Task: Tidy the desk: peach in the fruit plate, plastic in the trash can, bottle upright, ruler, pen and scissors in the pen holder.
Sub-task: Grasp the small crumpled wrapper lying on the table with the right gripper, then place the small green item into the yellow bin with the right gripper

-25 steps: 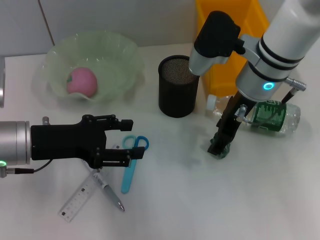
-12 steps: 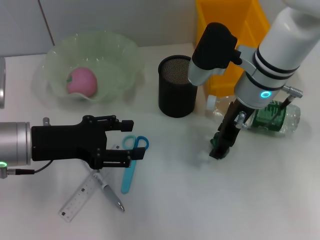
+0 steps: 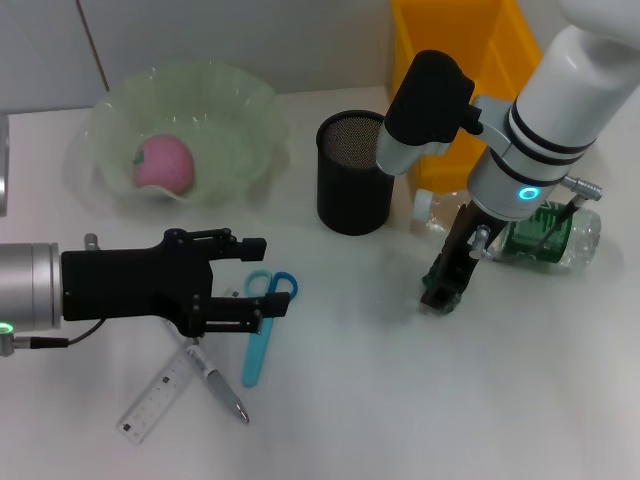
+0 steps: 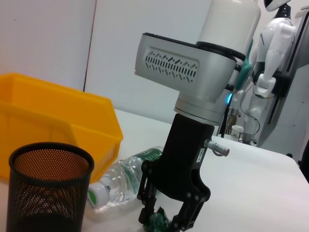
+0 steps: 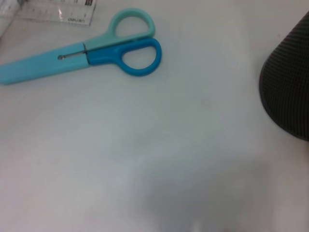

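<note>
Right gripper (image 3: pixel 441 293) clamping green plastic (image 4: pixel 158 222), bottle (image 3: pixel 545 232) beside

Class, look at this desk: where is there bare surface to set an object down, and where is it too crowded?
Free: the desk in front of the right gripper, between scissors and bottle. Crowded: around the left gripper, over the scissors, pen and ruler; also between pen holder and bottle.
</note>
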### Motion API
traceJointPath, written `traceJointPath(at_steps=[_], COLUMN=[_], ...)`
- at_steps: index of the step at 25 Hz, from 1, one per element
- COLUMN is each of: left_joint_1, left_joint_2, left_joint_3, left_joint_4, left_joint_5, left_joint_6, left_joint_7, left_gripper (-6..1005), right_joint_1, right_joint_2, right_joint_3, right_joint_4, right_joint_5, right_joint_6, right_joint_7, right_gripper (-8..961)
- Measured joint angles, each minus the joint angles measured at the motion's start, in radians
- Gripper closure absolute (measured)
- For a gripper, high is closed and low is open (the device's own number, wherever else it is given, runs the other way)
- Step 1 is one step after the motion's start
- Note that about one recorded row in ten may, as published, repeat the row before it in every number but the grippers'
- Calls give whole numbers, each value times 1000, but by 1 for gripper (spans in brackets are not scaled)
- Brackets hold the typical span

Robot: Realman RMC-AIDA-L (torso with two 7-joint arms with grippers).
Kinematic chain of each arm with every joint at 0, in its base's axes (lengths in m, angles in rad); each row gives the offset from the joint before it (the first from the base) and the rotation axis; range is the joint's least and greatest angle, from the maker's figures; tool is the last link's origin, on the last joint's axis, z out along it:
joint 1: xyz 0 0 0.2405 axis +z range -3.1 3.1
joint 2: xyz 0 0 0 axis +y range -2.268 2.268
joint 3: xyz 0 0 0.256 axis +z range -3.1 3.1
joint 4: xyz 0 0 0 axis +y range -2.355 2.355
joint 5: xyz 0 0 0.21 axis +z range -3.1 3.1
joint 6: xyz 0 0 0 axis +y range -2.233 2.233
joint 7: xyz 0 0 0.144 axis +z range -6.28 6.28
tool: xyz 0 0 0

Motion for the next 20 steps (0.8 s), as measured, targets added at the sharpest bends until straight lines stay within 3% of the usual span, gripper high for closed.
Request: traceJointPath(at_steps=[5, 11, 16, 20], left_joint_1=[0, 1, 1, -1], left_joint_2=[0, 1, 2, 5], left_joint_3=[-5, -6, -6, -6], left_joint_4=[0, 0, 0, 0], left_joint_5=[0, 0, 0, 0], left_joint_6=[0, 0, 0, 4], left_joint_7=[0, 1, 1, 2], left_gripper=[215, 215, 215, 215], right_joint_1=[-12, -102, -109, -69], right_joint_2=[-2, -7, -17, -37], right_joint_3=[5, 39, 173, 289], right_joint_4=[-61, -390, -571, -586], right_joint_5=[18, 32, 23, -27], right_joint_6=[-53, -194, -258, -229], right_joint_7=[-1, 33, 60, 73], right_gripper=[446, 522, 555, 578])
